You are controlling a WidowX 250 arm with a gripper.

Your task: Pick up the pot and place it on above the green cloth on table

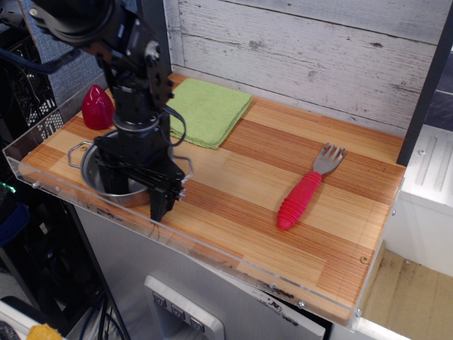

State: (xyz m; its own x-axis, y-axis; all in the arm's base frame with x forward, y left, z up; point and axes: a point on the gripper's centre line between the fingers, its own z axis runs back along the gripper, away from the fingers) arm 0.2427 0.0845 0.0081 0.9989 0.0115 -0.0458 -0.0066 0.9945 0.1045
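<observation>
The shiny steel pot (98, 178) sits at the table's (233, 191) front left corner, its wire loop handles sticking out left and right. My gripper (134, 193) is lowered onto it and covers most of it. The jaws stand apart: the right finger (161, 202) reaches down by the pot's front right rim, and the other is down inside the bowl. Whether they touch the rim is hidden. The light green cloth (205, 110) lies flat at the back, just behind the gripper and pot, with nothing on it.
A red rounded object (97, 106) stands at the back left behind the pot. A fork with a red handle (304, 193) lies right of centre. A clear acrylic rim (49, 177) runs along the table's left and front edges. A white plank wall stands behind.
</observation>
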